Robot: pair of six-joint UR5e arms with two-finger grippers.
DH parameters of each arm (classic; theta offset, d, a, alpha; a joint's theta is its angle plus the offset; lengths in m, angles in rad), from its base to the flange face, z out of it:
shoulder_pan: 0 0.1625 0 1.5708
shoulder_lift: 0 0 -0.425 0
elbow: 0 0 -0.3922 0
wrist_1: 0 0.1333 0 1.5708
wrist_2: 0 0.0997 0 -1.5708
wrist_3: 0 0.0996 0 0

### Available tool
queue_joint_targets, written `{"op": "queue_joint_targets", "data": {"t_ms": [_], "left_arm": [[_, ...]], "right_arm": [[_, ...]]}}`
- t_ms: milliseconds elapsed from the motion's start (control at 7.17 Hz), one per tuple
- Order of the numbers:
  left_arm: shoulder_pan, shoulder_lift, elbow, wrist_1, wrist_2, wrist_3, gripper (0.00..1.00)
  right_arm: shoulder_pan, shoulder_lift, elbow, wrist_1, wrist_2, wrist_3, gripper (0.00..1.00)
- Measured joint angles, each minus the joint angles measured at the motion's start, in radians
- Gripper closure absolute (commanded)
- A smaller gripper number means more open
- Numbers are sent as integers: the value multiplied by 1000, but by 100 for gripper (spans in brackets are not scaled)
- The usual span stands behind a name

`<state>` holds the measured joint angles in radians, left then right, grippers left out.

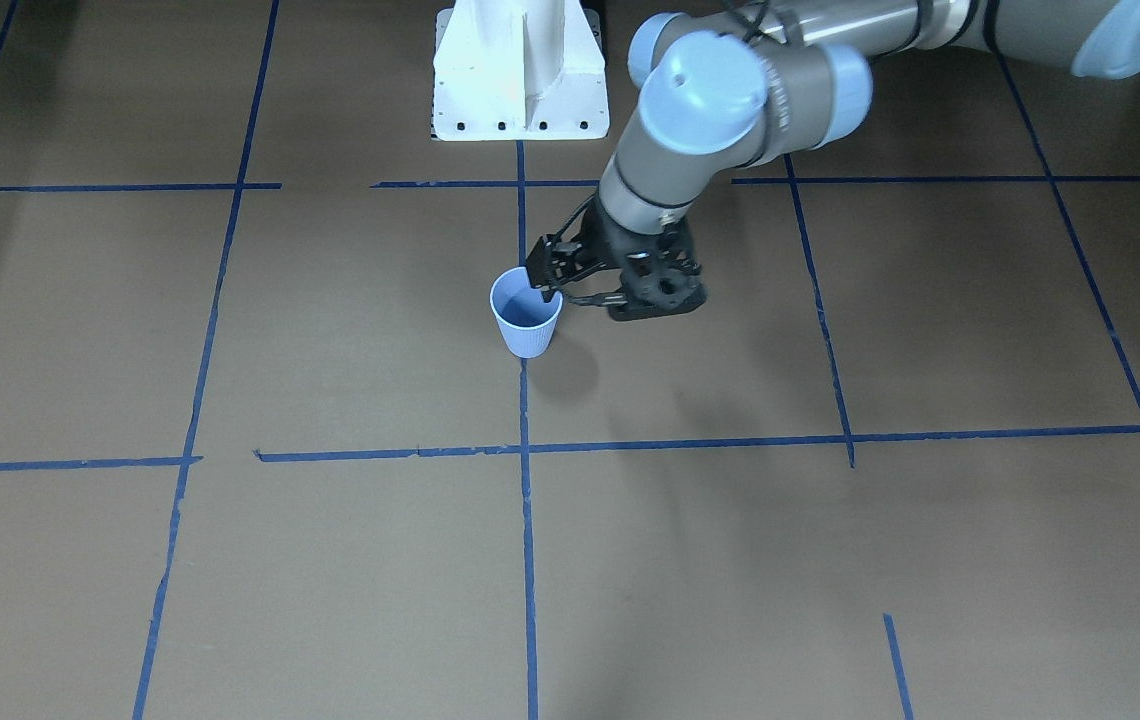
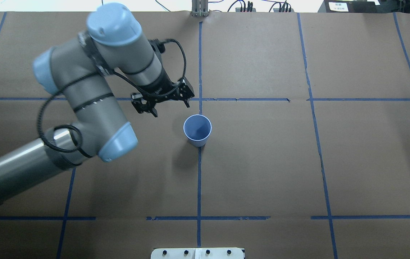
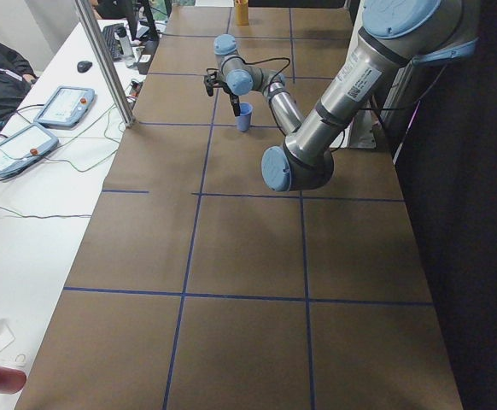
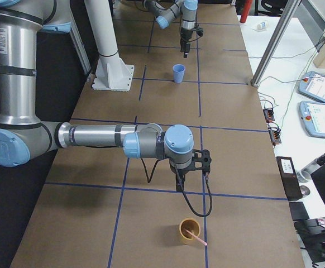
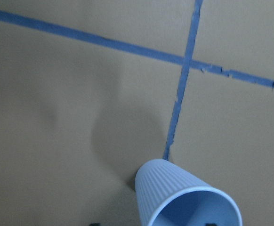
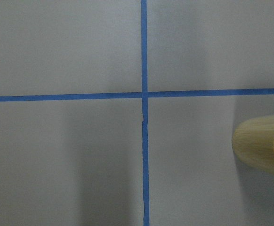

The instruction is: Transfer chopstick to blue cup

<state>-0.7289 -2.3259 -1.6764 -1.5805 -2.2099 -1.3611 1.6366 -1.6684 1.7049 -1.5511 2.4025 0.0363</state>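
The blue cup (image 2: 197, 133) stands upright on the brown table, empty; it also shows in the front view (image 1: 526, 320) and at the bottom of the left wrist view (image 5: 184, 197). My left gripper (image 2: 171, 108) is open and empty, hovering just beside and above the cup's rim (image 1: 542, 287). A pale pink chopstick (image 4: 196, 238) leans in a tan cup (image 4: 189, 230) near the table's right end. My right gripper (image 4: 191, 177) hangs a short way from that tan cup; I cannot tell whether it is open or shut. The tan cup's edge shows in the right wrist view (image 6: 264, 146).
The white robot pedestal (image 1: 520, 70) stands behind the blue cup. Blue tape lines (image 2: 199, 172) cross the brown table. A side bench with tablets (image 4: 321, 106) and a metal post (image 4: 274, 39) runs along the table's far side.
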Motion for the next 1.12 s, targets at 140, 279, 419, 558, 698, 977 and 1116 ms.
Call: {"op": "queue_joint_targets", "data": {"t_ms": [140,279,419,558,698,977,1116], "left_arm": [[-38,25,-63,57,-21,33,0],[-70,45,-102,99,-30,74,0],[-95,56,-119,125,-33,110,0],[-112,63,-126,137,-37,130,0],[-125,71,-130,142,-43,139,0],[-145,95,-144,143,-47,170,0],[-150,100,-147,143,-48,179,0]], "right_arm": [[1,-3,-36,3,0,-2,0],[9,-2,-85,33,-1,-5,0],[35,2,-149,104,-2,-6,0],[68,16,-222,181,-4,-6,0],[97,43,-290,231,-7,-3,0],[141,110,-376,262,-62,1,0],[153,130,-392,265,-91,6,0]]}}
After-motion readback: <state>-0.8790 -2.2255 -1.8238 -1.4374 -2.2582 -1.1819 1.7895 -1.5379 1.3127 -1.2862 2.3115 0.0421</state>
